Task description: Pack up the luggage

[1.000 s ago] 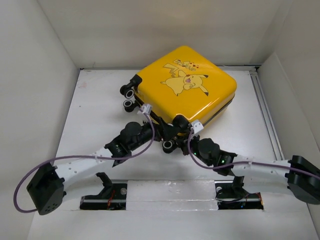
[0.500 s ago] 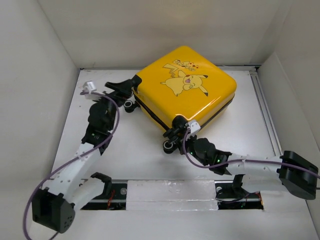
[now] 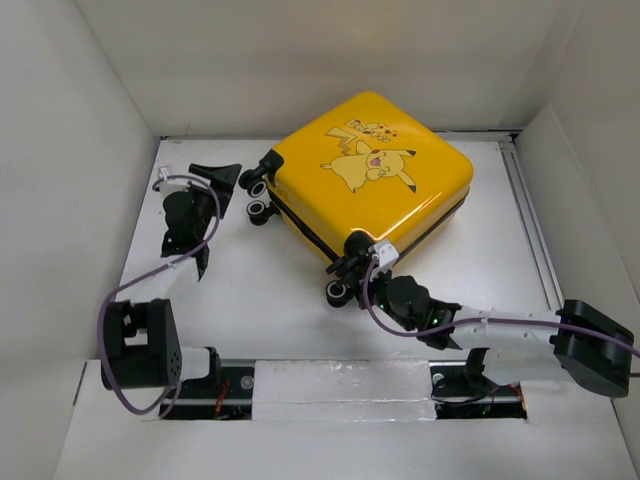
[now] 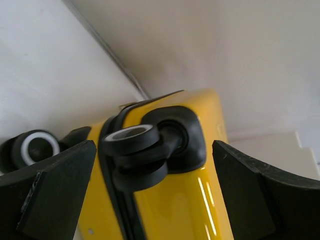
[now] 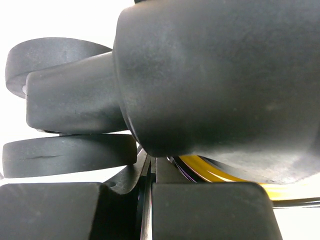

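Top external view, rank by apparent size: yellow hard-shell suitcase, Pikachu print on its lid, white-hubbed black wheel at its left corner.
1. yellow hard-shell suitcase
2. Pikachu print
3. white-hubbed black wheel

Figure: white table (image 3: 250, 290) seen from above, bounded by pale walls (image 3: 90, 150) on its left, far and right sides, with a metal rail (image 3: 530, 230) running along its right edge and a white taped strip (image 3: 340, 382) across its near edge. The luggage (image 3: 370, 180), a yellow hard-shell case, lies flat on the far centre-right of the surface, printed face up and turned at an angle to the edges. Its black wheels (image 3: 258, 192) sit in pairs at the left and near corners, one above the other.
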You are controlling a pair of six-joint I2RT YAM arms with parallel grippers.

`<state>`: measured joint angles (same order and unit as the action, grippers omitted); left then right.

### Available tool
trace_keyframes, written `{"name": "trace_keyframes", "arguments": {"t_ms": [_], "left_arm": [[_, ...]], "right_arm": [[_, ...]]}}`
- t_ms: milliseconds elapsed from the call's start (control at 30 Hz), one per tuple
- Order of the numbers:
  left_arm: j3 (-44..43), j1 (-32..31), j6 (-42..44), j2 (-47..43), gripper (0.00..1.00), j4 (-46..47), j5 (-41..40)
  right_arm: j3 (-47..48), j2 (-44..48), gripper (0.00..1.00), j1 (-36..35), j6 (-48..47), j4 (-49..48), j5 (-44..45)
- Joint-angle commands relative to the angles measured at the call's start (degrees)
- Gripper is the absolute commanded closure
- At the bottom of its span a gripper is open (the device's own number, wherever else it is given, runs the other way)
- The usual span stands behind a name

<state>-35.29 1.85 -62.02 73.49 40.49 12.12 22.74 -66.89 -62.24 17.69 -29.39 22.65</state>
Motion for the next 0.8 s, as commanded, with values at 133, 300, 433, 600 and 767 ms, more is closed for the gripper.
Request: {"name": "trace_keyframes", "arguments": {"t_ms": [133, 300, 433, 600, 767], "left_arm": [[-7.32, 0.17, -5.12, 7.44, 0.09, 11.1, 8.44], [-7.95, -0.35, -5.13, 9.21, 0.15, 10.05, 8.36], [-7.43, -0.87, -4.43, 9.74, 0.16, 8.11, 5.29], [-7.95, -1.41, -4.43, 13.07, 0.16, 8.11, 5.81], [-8.04, -1.93, -5.83, 15.36, 0.2, 10.57, 6.43]], "right_arm": [[2.04, -1.05, 1.0, 0.19, -0.73, -5.68, -2.0], [2.57, -1.57, 1.0, 0.19, -0.73, -5.68, -2.0], [2.57, -1.57, 1.0, 0.19, -0.73, -5.68, -2.0], [3.62, -2.1, 1.0, 0.19, -1.26, -5.68, -2.0], [3.63, -2.63, 1.0, 0.19, -1.26, -5.68, -2.53]]}}
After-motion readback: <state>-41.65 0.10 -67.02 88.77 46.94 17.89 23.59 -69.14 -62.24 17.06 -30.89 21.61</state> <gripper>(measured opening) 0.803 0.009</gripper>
